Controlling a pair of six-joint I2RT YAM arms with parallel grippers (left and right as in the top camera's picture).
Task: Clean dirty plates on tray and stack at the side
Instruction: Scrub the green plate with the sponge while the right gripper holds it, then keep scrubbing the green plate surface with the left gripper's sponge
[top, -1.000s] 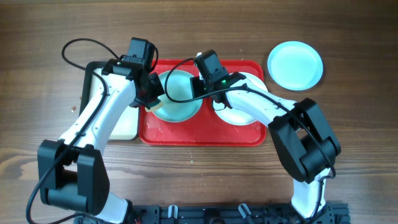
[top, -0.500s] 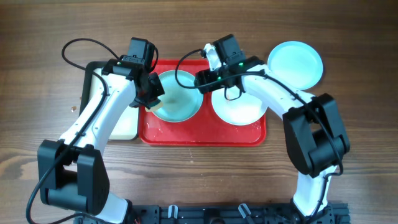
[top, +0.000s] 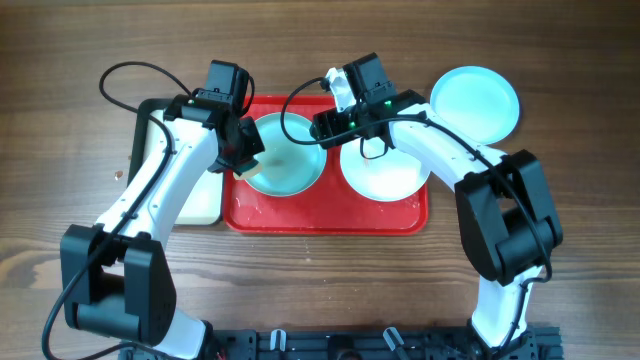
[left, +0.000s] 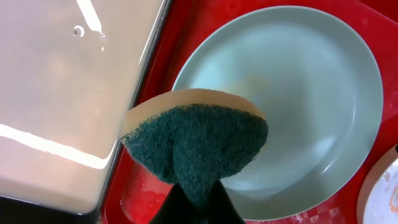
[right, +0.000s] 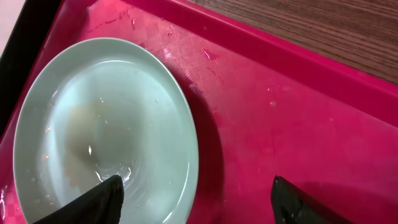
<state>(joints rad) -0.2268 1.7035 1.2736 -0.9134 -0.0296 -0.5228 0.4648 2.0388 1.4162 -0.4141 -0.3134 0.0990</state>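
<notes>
The left jaws pinch a green sponge (left: 199, 143) tight, just over the light-blue plate (left: 298, 93) on the red tray (left: 189, 31), ready to scrub it. The right jaws hang wide open and empty by that plate's edge, maybe to hold it steady.

Left hand (left: 198, 202) mostly behind the sponge (left: 199, 140); white plate (left: 382, 193) only a sliver at the edge.

No writing, label, brand, number or sign is legible in any view.
</notes>
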